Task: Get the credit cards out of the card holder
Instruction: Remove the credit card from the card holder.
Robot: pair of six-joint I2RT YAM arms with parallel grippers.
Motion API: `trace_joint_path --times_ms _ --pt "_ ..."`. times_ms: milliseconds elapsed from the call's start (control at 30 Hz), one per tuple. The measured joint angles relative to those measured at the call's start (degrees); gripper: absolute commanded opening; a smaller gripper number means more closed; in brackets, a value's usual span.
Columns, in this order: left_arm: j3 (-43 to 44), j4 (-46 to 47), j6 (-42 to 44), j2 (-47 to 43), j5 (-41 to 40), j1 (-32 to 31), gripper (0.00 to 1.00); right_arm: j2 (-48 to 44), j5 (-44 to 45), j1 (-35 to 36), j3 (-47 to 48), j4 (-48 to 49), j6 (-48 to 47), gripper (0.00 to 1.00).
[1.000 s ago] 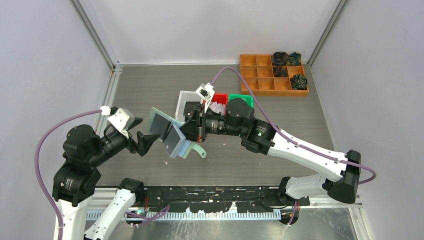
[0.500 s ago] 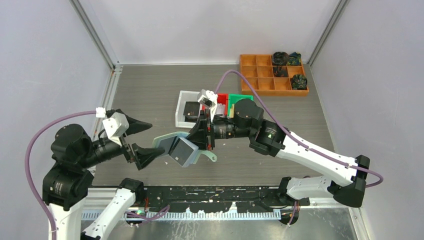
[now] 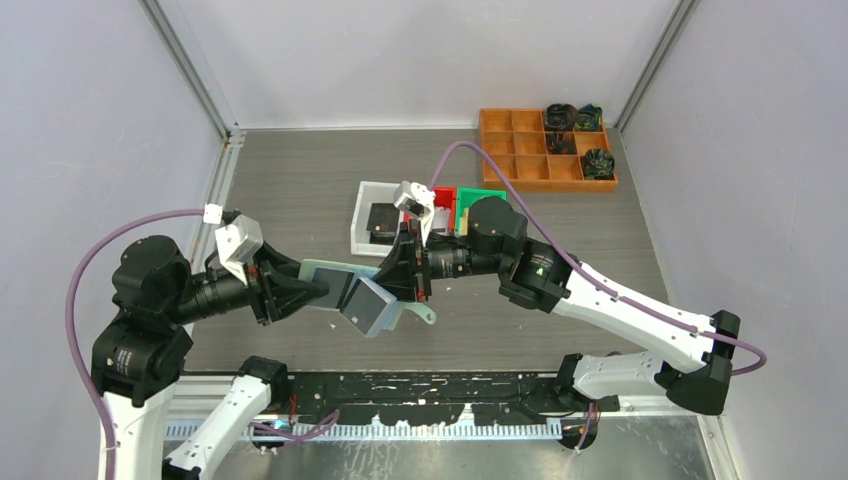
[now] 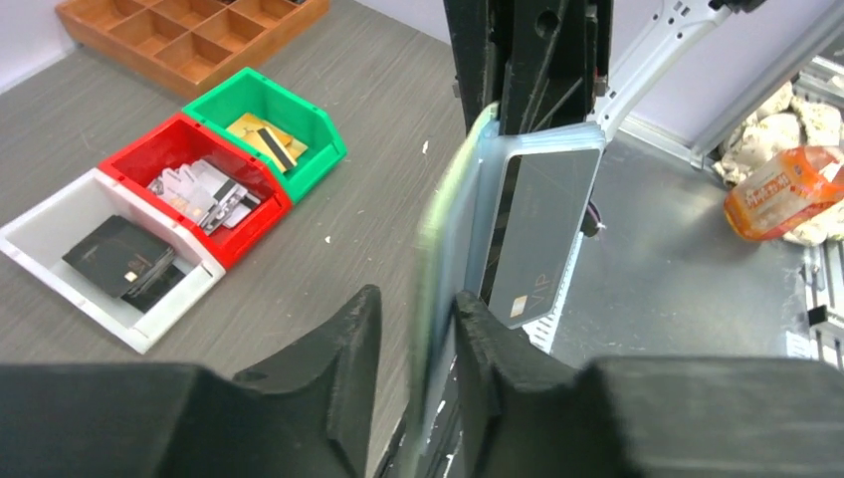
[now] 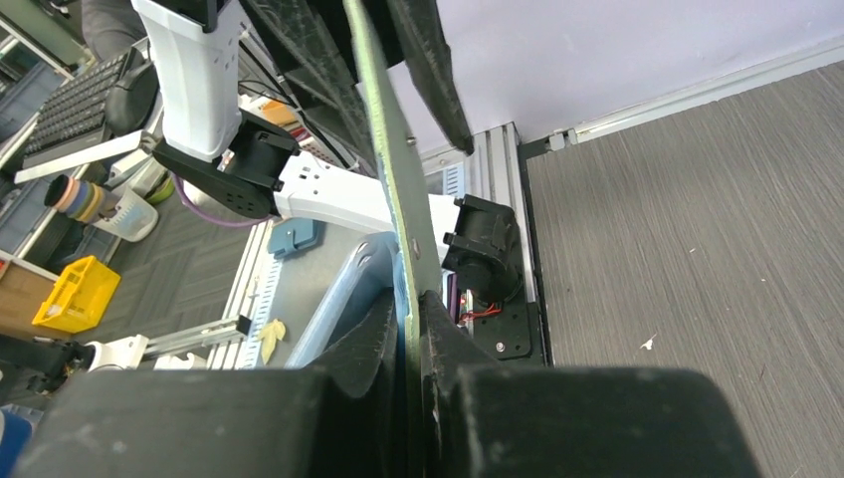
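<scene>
My right gripper (image 5: 410,311) is clamped tight on one edge of the card holder (image 3: 325,272), holding it in the air over the middle of the table's near edge. My left gripper (image 4: 418,324) straddles the opposite edge, fingers parted. A dark credit card (image 4: 537,224) sits in its clear pocket.

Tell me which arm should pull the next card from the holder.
Right. The right gripper is clamped on the card holder, holding it aloft, but it can let go once the left one grips. The left gripper is open, its fingers straddling the holder's edge near the dark card, likely ready to pinch.
</scene>
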Motion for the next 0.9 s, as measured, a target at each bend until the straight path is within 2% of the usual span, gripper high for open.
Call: trace_joint_path --times_ms 67,133,233,367,467,567,700,800,900 --pt "0.0 -0.24 0.09 0.2 0.52 0.0 0.1 0.0 0.07 0.0 0.0 0.2 -0.15 0.12" --pt "0.0 -0.72 0.15 0.37 0.92 0.0 0.01 0.0 0.44 -0.04 -0.02 0.31 -0.28 0.37" --pt "0.09 -2.43 0.79 0.76 1.14 0.0 0.0 -0.11 0.98 -0.39 -0.48 0.63 -0.35 0.59" --pt "0.85 -6.34 2.58 3.02 0.37 0.0 0.0 -0.94 2.05 -1.79 -1.44 1.84 -0.55 0.78" --pt "2.34 -9.44 4.74 5.57 -1.16 0.0 0.0 -1.99 3.15 -5.29 -2.29 1.38 0.28 0.83" --pt "3.89 -12.74 6.97 8.15 -3.41 0.0 0.0 -2.93 5.09 -12.09 -3.19 0.48 2.21 0.86" --pt "5.46 -17.42 9.97 11.32 -6.82 0.0 0.0 -3.91 9.31 -17.7 -3.34 -1.92 3.87 0.86" --pt "6.05 -19.5 11.04 12.94 -8.72 0.0 0.0 -4.81 11.98 -18.34 -3.34 -3.17 5.6 0.81" --pt "6.03 -19.85 10.51 13.33 -9.79 0.0 0.0 -5.79 12.66 -18.34 -3.34 -2.97 8.79 0.69"
